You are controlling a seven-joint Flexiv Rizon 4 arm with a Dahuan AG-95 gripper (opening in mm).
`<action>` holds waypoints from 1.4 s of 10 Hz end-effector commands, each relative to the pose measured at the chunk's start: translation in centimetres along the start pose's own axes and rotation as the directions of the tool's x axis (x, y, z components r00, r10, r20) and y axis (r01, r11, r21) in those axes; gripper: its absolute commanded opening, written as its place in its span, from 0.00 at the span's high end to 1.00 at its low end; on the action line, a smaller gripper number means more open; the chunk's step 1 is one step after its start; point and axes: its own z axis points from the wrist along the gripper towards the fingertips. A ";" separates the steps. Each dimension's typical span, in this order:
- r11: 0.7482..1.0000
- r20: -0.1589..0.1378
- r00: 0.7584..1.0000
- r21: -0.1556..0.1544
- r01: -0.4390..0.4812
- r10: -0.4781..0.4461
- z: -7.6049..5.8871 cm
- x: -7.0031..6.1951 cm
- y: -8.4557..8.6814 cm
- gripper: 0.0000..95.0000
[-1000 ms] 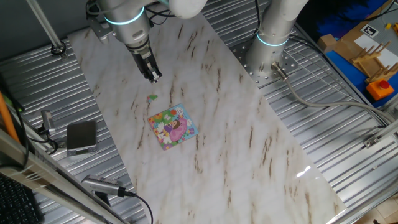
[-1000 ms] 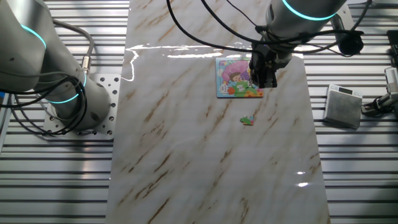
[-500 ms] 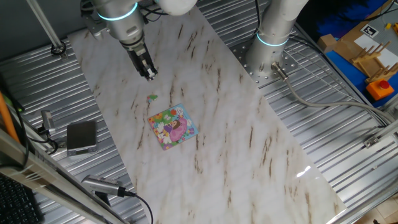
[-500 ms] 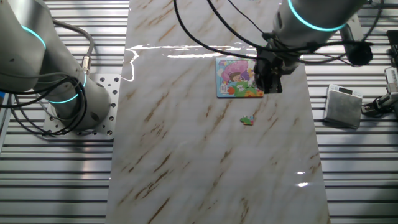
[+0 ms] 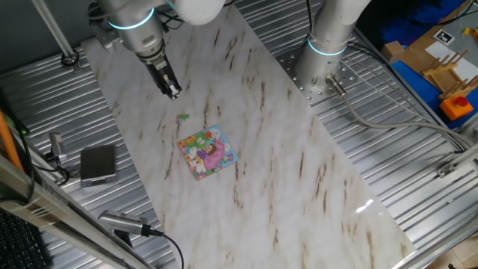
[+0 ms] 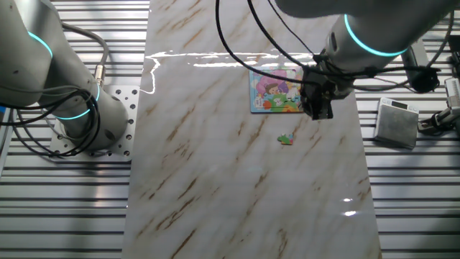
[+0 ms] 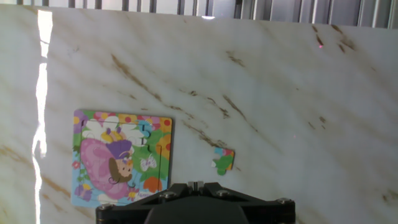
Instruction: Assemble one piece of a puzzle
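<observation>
The puzzle [image 5: 208,152] [image 6: 275,89] [image 7: 121,158] is a small square picture board lying flat on the marble table. A short way off it lies the piece [image 5: 182,116] [image 6: 287,139] [image 7: 223,159], tiny and green, alone on the marble. My gripper [image 5: 172,93] [image 6: 317,111] hangs above the table near the gap between the piece and the puzzle, touching neither. In the hand view the fingertips [image 7: 196,184] sit pressed together at the bottom edge with nothing between them.
A grey box [image 5: 98,164] [image 6: 397,122] rests on the ribbed metal beside the marble slab. A second arm's base [image 5: 328,45] [image 6: 79,108] stands at the slab's other side. Cables trail over the far end of the slab [image 6: 237,54].
My gripper has drifted farther from the puzzle, toward the slab's edge. The piece and the puzzle have not moved.
</observation>
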 end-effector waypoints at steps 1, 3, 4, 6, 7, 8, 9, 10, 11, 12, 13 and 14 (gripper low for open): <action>1.000 0.006 1.000 -0.001 0.005 -0.005 0.9 0.0 -0.4 1.00; 1.000 0.014 1.000 -0.001 0.016 -0.016 2.0 -0.1 -0.9 1.00; 1.000 0.016 1.000 0.000 0.017 -0.017 2.3 -0.1 -1.0 1.00; 1.000 0.026 0.999 0.003 0.020 -0.020 3.1 -0.1 -1.1 1.00; 1.000 0.026 0.999 0.006 0.019 -0.019 3.5 -0.1 -1.1 1.00; 1.000 0.026 1.000 0.007 0.017 -0.017 3.7 -0.1 -1.1 1.00; 1.000 0.028 0.999 0.007 0.017 -0.017 3.8 -0.1 -1.1 1.00; 1.000 0.029 1.000 0.009 0.010 -0.010 3.8 -0.1 -1.2 1.00; 1.000 0.031 0.999 0.006 0.012 -0.012 3.8 -0.1 -1.2 1.00; 1.000 0.037 0.999 0.006 0.011 -0.011 3.8 -0.1 -1.2 1.00; 1.000 0.052 0.999 0.008 0.009 -0.009 3.8 -0.1 -1.2 1.00; 1.000 0.067 0.998 0.012 0.014 -0.015 3.8 -0.1 -1.2 1.00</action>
